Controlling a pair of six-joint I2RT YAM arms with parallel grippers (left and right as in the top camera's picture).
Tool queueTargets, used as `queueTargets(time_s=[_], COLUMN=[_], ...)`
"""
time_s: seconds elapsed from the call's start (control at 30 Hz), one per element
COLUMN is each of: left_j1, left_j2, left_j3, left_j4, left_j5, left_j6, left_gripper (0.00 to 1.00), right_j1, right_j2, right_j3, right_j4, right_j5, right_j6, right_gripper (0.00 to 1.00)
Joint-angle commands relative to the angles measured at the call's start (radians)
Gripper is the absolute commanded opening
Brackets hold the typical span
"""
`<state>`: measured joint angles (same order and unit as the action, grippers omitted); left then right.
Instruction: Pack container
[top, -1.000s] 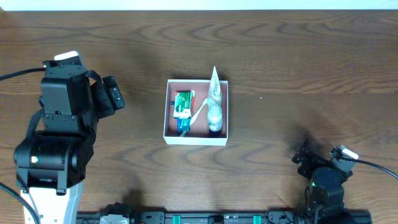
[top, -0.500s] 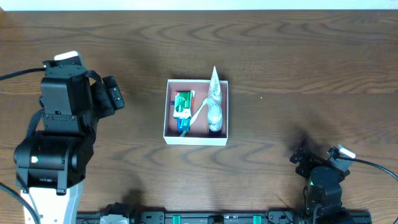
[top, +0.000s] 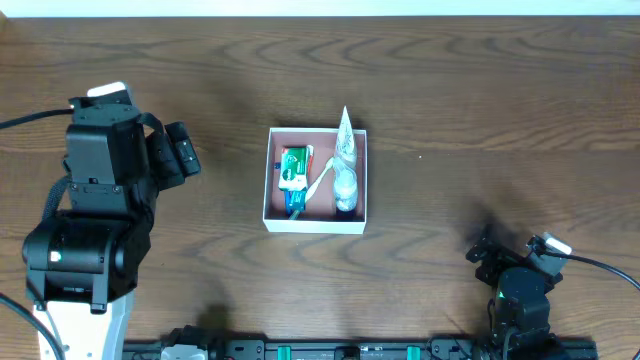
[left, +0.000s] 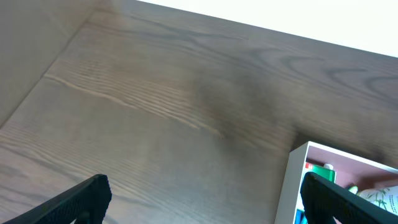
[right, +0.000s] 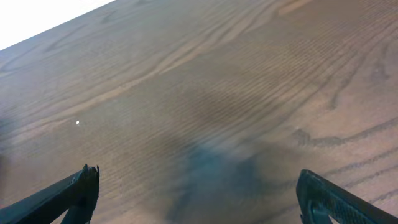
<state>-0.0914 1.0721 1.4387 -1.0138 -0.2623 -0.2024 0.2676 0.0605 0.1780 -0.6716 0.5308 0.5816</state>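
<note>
The container (top: 314, 225), a shallow square box with white walls and a reddish-brown floor, sits mid-table. It holds a green-and-white packet (top: 294, 166), a white tube (top: 345, 138), a small bottle (top: 345, 190) and a blue item (top: 296, 206). My left gripper (top: 183, 152) is open and empty, left of the container and apart from it. In the left wrist view its fingers (left: 205, 205) frame bare table, with the container's wall (left: 287, 186) at lower right. My right gripper (top: 485, 255) is open and empty at the front right; its wrist view (right: 199, 199) shows only table.
The dark wood table (top: 480, 90) surrounds the container. The left arm's bulky forearm (top: 85, 250) stands at the front left. A cable (top: 600, 265) trails from the right arm toward the right edge.
The right arm has shifted slightly to the left. The left arm and the container's contents have not moved.
</note>
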Motion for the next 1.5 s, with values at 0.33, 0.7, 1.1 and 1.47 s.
queueTargets(time_s=[0.33,0.7,1.1,1.47], left_j1=[0.100,0.227,0.227,0.226], left_j2=[-0.156,-0.581,-0.890,-0.992], left_j3=[-0.228,-0.890,-1.204,-1.284], left_j4=[0.092,0.383,0.394,0.388], left_j5=[0.007,0.222,0.282,0.276], left_j6=[0.025,0.025,0.017,0.022], left_gripper=[0.98,0.98,0.98,0.98], right_j1=[-0.012,-0.012,-0.012,-0.012], right_j2=[-0.010,-0.010,-0.010,-0.010], right_j3=[-0.004,-0.004,-0.004,-0.004], right_j4=[0.002,0.002,0.002,0.002], right_j5=[0.003,0.003,0.003,0.003], right_j6=[0.009,0.008,0.009,0.009], right_gripper=[0.99,0.99,0.99,0.99])
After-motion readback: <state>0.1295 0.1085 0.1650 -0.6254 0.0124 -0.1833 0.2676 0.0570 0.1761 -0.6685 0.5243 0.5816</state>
